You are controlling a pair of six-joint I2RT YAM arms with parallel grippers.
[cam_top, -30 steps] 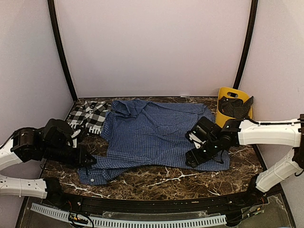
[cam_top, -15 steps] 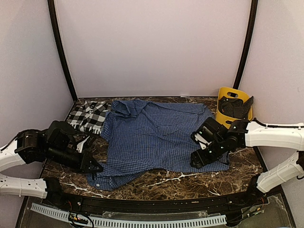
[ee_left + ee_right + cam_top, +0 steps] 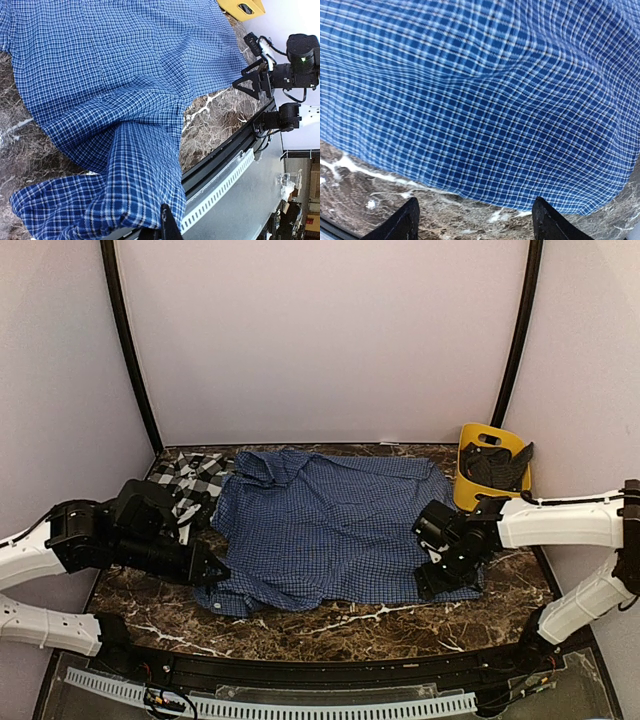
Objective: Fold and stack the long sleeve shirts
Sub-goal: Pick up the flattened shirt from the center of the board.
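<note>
The blue check shirt (image 3: 330, 525) lies spread over the middle of the marble table. The black-and-white plaid shirt (image 3: 192, 480) lies folded at the far left, touching the blue shirt's collar side. My left gripper (image 3: 212, 573) is shut on the blue shirt's near left corner and holds a fold of it up. In the left wrist view the cloth (image 3: 125, 165) drapes over the gripper (image 3: 165, 216). My right gripper (image 3: 430, 585) is open just above the table at the blue shirt's near right edge. In the right wrist view it (image 3: 475, 225) is empty, with the shirt's hem (image 3: 510, 195) ahead of it.
A yellow bin (image 3: 478, 440) holding a dark item (image 3: 497, 465) stands at the far right; it also shows in the left wrist view (image 3: 242, 7). The table's near edge has a black rail (image 3: 320, 665). Bare marble (image 3: 330, 625) runs along the front.
My left gripper has moved right and away from the near edge, dragging the blue shirt's near left corner inward. My right gripper has shifted right to the shirt's near right edge.
</note>
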